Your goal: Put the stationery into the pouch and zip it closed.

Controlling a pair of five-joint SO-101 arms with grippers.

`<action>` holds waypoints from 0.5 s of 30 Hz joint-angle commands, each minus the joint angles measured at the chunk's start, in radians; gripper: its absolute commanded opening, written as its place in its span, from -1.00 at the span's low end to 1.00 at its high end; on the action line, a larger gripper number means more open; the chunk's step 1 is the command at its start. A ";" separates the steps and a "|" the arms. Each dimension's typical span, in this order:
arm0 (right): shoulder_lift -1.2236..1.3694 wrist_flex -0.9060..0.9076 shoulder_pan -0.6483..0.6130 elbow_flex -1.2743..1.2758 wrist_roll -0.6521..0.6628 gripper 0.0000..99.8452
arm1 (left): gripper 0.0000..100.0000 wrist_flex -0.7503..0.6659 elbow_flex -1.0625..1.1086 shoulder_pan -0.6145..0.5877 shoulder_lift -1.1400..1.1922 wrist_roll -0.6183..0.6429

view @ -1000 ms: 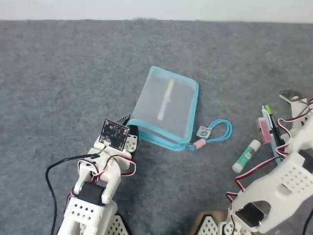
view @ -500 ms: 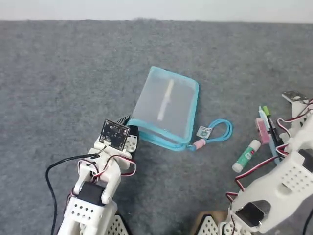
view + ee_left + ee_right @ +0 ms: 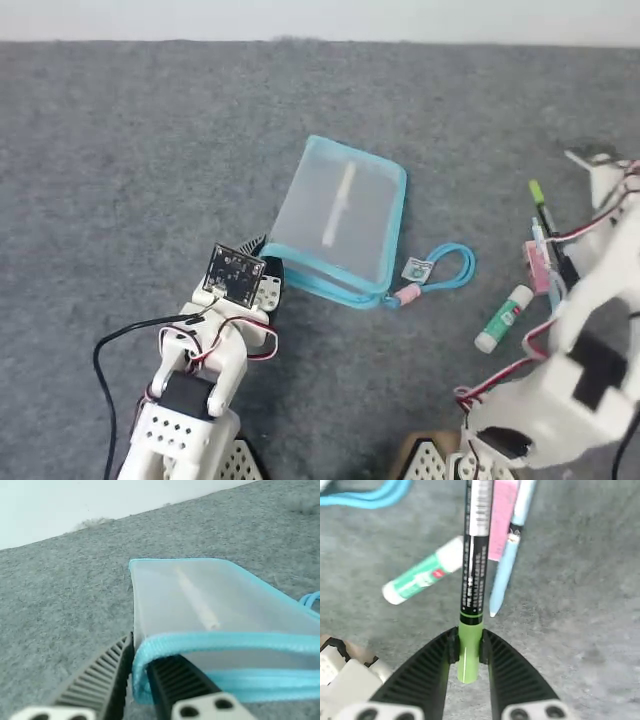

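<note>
The left gripper (image 3: 140,652) has its jaws clamped on the near left corner of the pouch (image 3: 340,215), on the blue edge, and holds it up off the table. The pouch lies sloping, its near edge raised, near the middle of the grey mat (image 3: 120,150), and a white stick (image 3: 338,205) is already inside it. At the near right corner are the zip pull (image 3: 406,294) and a blue strap (image 3: 450,268). I cannot tell how wide the mouth stands open.

To the right, well apart from the pouch, lie the glue stick (image 3: 504,318), then the pink eraser (image 3: 540,266) and the blue pen (image 3: 512,555), the last two touching each other. The right gripper (image 3: 469,645) has its jaws closed on the green end of the marker (image 3: 472,555), and the black body points away over the eraser and the pen. It seems to be off the mat.

So the step in hand is, I think, loading the marker. The next move calls for carrying it across to the near edge of the pouch and sliding it in along its length, while the left gripper holds the corner.

The strap and the pull lie between the marker and the mouth, so the tip could catch on them. The glue stick also lies near that path. The zipping comes last.
</note>
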 commanded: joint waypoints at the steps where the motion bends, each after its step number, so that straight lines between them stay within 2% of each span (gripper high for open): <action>1: -0.237 0.039 -0.084 0.115 -0.015 -0.99 | -0.98 -0.003 -0.015 -0.002 -0.017 0.002; 4: -0.453 0.038 -0.186 0.290 -0.011 -0.99 | -0.98 -0.018 -0.016 -0.002 -0.017 0.002; 8: -0.769 0.038 -0.417 0.519 -0.020 -0.99 | -0.98 -0.043 -0.045 -0.014 -0.011 0.020; 10: -0.898 0.041 -0.529 0.591 -0.083 -0.99 | -0.98 -0.012 -0.073 -0.037 -0.011 0.048; 15: -1.017 0.045 -0.739 0.681 -0.150 -0.99 | -0.98 -0.009 -0.077 -0.112 -0.011 0.057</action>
